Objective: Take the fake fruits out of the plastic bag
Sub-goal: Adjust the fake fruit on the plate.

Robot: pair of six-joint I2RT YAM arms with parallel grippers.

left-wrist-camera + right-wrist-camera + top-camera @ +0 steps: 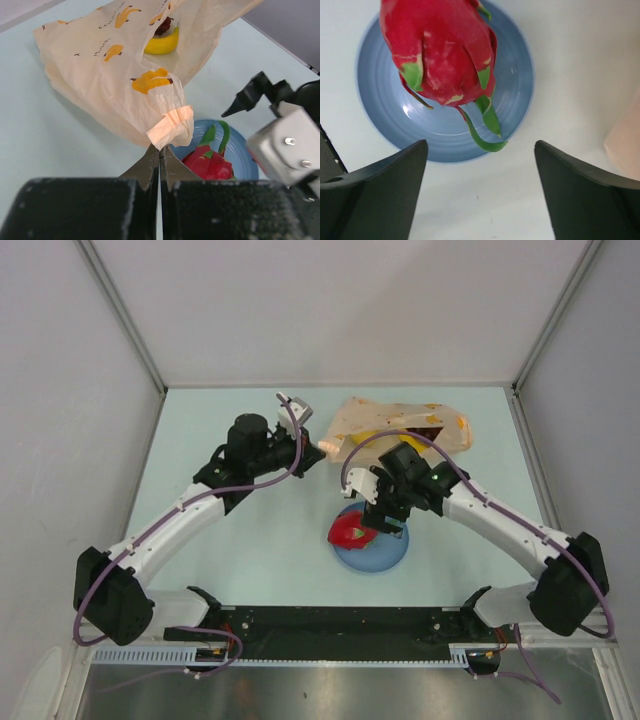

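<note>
The peach plastic bag [400, 427] [115, 65] lies at the back of the table, mouth facing the arms. My left gripper [160, 149] [312, 452] is shut on the bag's rolled edge [172, 127]. Inside the bag I see a yellow banana [162, 45] and a dark fruit [165, 26] above it. A red dragon fruit [440, 50] [350, 531] [210, 162] with green tips lies on the blue plate [515, 85] [390, 552]. My right gripper [481, 150] [383, 520] hangs open above the plate's back right part, nothing between its fingers.
The blue plate sits in the middle of the table, close in front of the bag. Grey walls enclose the table on the left, right and back. A corner of the bag [625, 140] shows at the right of the right wrist view.
</note>
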